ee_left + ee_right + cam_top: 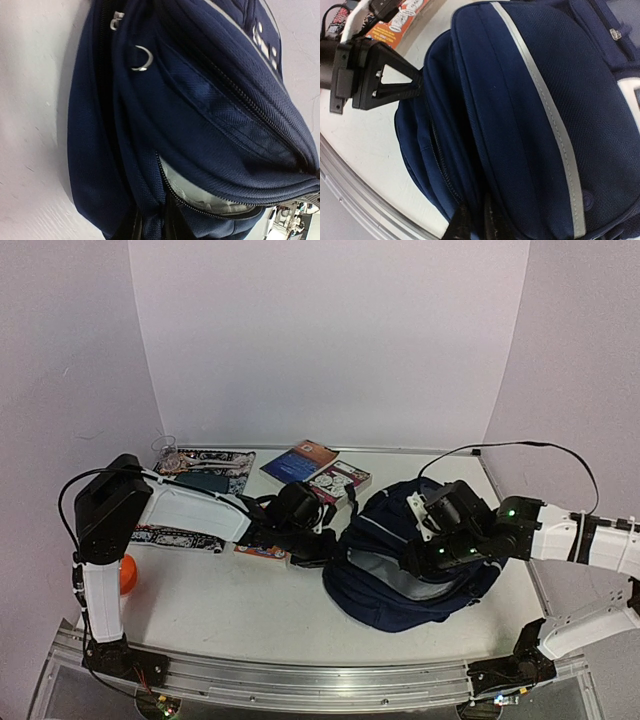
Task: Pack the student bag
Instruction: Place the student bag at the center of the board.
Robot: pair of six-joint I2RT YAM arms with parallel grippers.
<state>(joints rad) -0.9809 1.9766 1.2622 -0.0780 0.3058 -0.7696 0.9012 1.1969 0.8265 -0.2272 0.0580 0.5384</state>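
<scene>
Navy fabric filled the overhead frame right of centre, where the student bag [400,585] lay on the white table [220,610]. The left gripper [150,226] pinched the bag's left edge, fingers nearly together on the cloth, and the right gripper [477,225] nipped fabric likewise. Books [318,468] lay at upper centre.

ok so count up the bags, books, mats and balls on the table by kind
backpack: 1
books: 3 (blue book, comic book, orange book)
patterned mat: 1
orange ball: 1
total: 6
</scene>
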